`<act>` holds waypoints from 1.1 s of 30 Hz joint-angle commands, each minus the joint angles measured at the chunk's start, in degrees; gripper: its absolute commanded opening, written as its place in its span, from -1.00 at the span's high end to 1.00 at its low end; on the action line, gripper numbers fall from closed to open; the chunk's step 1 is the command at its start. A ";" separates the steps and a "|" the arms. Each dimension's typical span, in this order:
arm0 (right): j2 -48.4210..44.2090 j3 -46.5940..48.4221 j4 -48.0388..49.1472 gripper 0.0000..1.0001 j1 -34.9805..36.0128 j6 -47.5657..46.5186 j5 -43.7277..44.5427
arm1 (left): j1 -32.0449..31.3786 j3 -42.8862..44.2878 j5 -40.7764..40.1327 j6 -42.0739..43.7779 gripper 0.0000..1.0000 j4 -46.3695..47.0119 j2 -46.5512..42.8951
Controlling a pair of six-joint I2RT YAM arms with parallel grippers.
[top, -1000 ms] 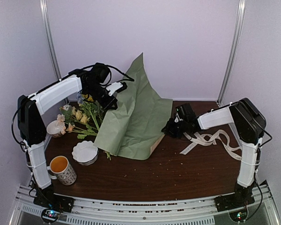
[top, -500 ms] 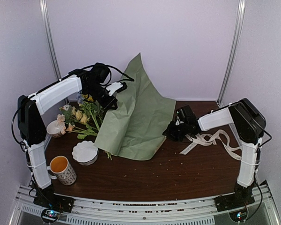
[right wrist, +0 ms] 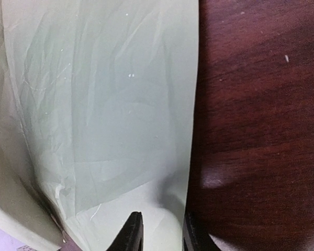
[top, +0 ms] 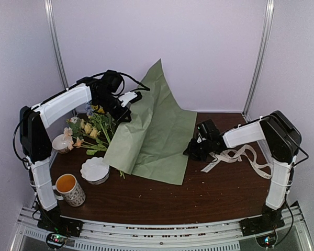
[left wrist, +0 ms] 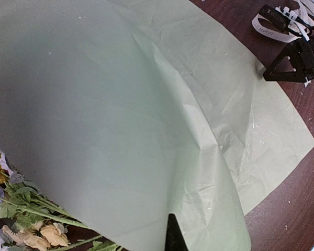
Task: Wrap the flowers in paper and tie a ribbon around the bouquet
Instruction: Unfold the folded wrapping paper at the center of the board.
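- The bench [top: 162, 204] is dark wood, and most things sit in its far half.
- The paper [top: 157, 136] is the big one, sage-green side showing. Its right part lies flat on the bench. The left part is hauled up into a tall peak, so the sheet runs from the far left down to the near right.
- The left pincer [top: 124, 111] is clamped shut on the paper's raised left edge, holding it up off the bench. In the left wrist view the sheet drapes right across the lens.
- The right pincer [top: 192, 151] sits low at the paper's right edge, so the sheet lies to its left. In the right wrist view the jaws stand a narrow gap apart with the paper's edge showing between them. They don't look clamped on anything.
- The flowers [top: 91, 130] lie just left of the paper, heads to the far left and stems slanting near-right under the lifted flap. The left arm is way closer, but it's busy holding the sheet.
- My guess is the sheet has to go down flat first, then the left arm can bring the flowers over along that same diagonal.
- The ribbon [top: 235, 155] is a loose tangle right behind the right pincer, so that's a right-arm job later.
- There's also a white bowl [top: 95, 170] and a mug [top: 70, 189] at the near left, clear of the paper.
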 commanded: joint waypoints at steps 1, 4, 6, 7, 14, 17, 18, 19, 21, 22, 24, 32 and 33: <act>1.70 -0.43 -0.13 0.52 0.20 -0.01 0.35 | -0.04 -0.24 0.20 0.67 1.00 0.45 0.52; 2.28 0.08 0.43 0.74 0.04 -0.05 -0.25 | -0.07 -0.44 0.18 0.63 1.00 0.45 0.43; 2.02 0.08 0.71 0.96 -0.30 -0.43 -0.69 | -0.03 -0.29 0.21 0.75 1.00 0.46 0.43; 1.59 -0.09 0.79 1.00 -0.59 -0.70 -0.76 | -0.06 -0.27 0.20 0.72 1.00 0.45 0.37; -10.76 -1.51 -7.61 1.00 -1.47 -9.56 2.45 | -0.07 -0.57 -2.56 1.42 1.00 0.45 -0.88; -19.35 -6.72 -9.80 1.00 -1.56 -11.14 3.08 | -0.02 -0.08 -4.20 1.81 1.00 0.45 -1.54; -22.10 -8.62 -10.45 1.00 -1.59 -11.29 3.24 | -0.02 0.22 -4.48 1.81 1.00 0.45 -1.59; -24.93 -11.02 -11.41 1.00 -1.64 -11.31 3.41 | -0.05 0.57 -4.56 1.77 1.00 0.45 -1.43; -30.14 -14.30 -13.56 1.00 -1.65 -11.44 3.72 | -0.12 1.23 -4.44 1.40 1.00 0.40 -0.66; -32.82 -15.37 -14.68 1.00 -1.65 -11.46 4.09 | -0.23 2.06 -4.64 1.02 1.00 -0.01 0.13; -38.02 -18.63 -17.98 1.00 -1.63 -11.34 5.61 | -0.77 3.83 -4.40 0.81 1.00 -1.19 2.03; -61.12 -28.25 -36.72 1.00 -1.23 -8.20 13.30 | -4.54 7.80 -4.61 1.69 1.00 -1.31 9.43; -64.12 -29.21 -38.95 1.00 -1.13 -7.70 14.66 | -4.91 8.71 -4.98 1.75 1.00 -1.51 10.46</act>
